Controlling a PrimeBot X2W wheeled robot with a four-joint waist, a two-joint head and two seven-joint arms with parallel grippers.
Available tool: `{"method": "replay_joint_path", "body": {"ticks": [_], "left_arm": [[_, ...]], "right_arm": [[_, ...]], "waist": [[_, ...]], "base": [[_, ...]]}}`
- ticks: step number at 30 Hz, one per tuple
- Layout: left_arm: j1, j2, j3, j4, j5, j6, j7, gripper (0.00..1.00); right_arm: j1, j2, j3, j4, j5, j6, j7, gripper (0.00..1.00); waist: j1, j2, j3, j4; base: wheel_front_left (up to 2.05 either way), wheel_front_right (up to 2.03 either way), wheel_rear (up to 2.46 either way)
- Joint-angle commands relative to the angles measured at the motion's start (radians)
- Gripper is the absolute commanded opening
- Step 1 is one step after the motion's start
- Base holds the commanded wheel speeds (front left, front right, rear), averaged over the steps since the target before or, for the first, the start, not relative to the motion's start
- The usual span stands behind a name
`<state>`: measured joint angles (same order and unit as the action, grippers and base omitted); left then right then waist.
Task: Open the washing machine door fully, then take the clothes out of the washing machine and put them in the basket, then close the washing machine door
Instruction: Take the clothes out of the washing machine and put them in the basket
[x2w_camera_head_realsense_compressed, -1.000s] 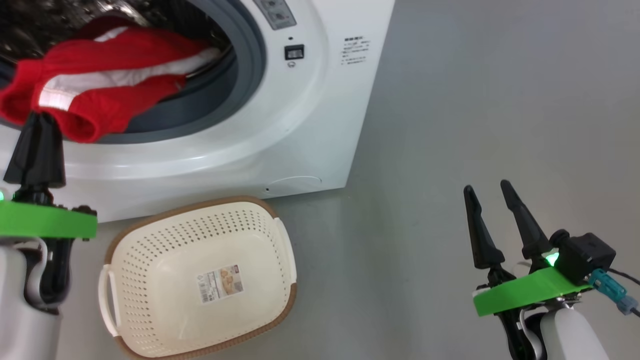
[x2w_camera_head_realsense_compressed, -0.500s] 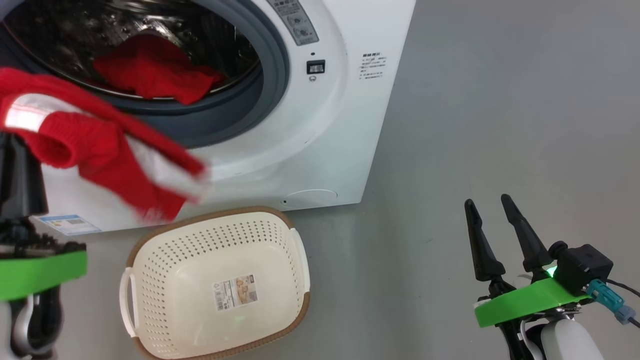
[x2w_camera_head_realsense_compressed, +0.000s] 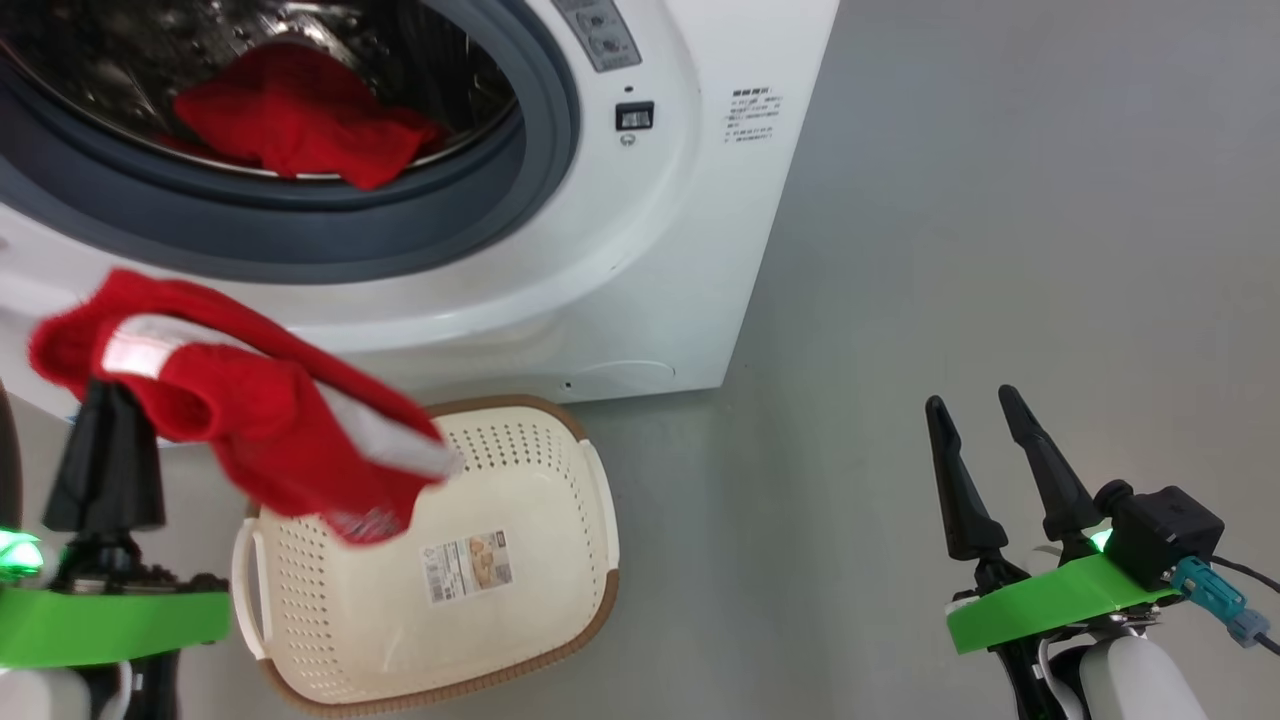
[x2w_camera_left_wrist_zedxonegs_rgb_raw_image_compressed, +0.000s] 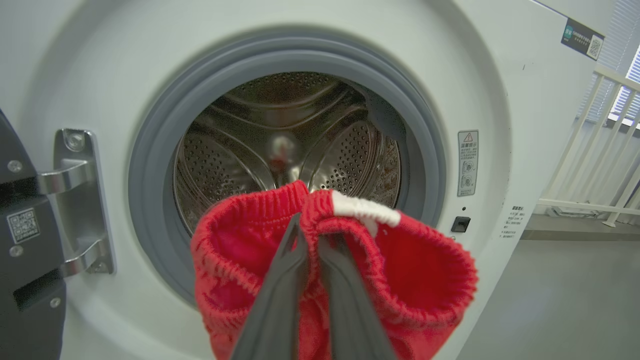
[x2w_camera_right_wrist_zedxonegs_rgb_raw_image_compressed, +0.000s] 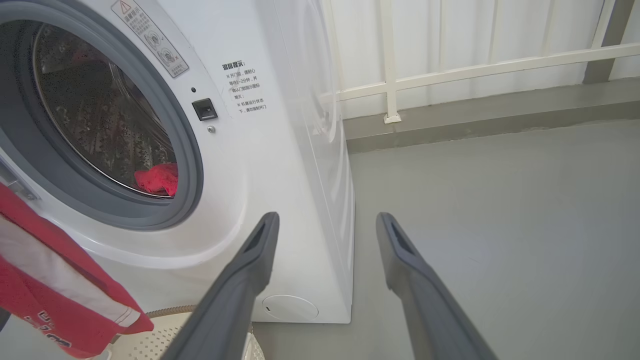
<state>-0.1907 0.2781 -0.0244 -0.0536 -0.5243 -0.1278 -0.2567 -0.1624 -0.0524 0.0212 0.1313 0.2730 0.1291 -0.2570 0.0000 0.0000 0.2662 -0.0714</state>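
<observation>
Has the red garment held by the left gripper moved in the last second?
Yes. The red garment has come out of the washing machine and downward; it now hangs over the basket.

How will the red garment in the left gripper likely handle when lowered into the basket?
Probably floppy: the red garment droops below the left gripper. Likely light, since one pinched waistband fold holds it. Its tail may catch the basket rim.
</observation>
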Motion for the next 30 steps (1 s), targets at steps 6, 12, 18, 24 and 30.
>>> {"method": "replay_joint_path", "body": {"ticks": [6, 12, 18, 24, 30], "left_arm": [[-0.004, 0.027, -0.007, 0.066, -0.026, -0.003, -0.005, 0.0], [-0.033, 0.052, -0.06, 0.163, -0.02, -0.003, -0.005, 0.0], [-0.087, 0.079, -0.109, 0.288, -0.042, -0.003, -0.005, 0.0], [-0.143, 0.108, -0.174, 0.42, -0.059, -0.003, -0.005, 0.0], [-0.204, 0.132, -0.251, 0.516, -0.09, -0.003, -0.005, 0.0]], "right_arm": [[-0.026, 0.002, 0.019, -0.035, -0.009, 0.002, -0.005, 1.0], [-0.053, 0.002, 0.017, -0.052, -0.005, 0.002, -0.005, 1.0], [-0.086, 0.002, 0.027, -0.074, 0.015, 0.002, -0.005, 1.0], [-0.109, 0.002, 0.05, -0.085, 0.035, 0.002, -0.005, 1.0], [-0.131, 0.002, 0.058, -0.099, 0.049, 0.002, -0.005, 1.0]], "waist": [[0.0, 0.0, 0.063, -0.008], [0.0, 0.0, 0.125, -0.026], [0.0, 0.0, 0.218, -0.055], [0.0, 0.0, 0.298, -0.082], [0.0, 0.0, 0.365, -0.101]], "base": [[0.0, 0.0, 0.0], [0.0, 0.0, 0.0], [0.0, 0.0, 0.0], [0.0, 0.0, 0.0], [0.0, 0.0, 0.0]]}}
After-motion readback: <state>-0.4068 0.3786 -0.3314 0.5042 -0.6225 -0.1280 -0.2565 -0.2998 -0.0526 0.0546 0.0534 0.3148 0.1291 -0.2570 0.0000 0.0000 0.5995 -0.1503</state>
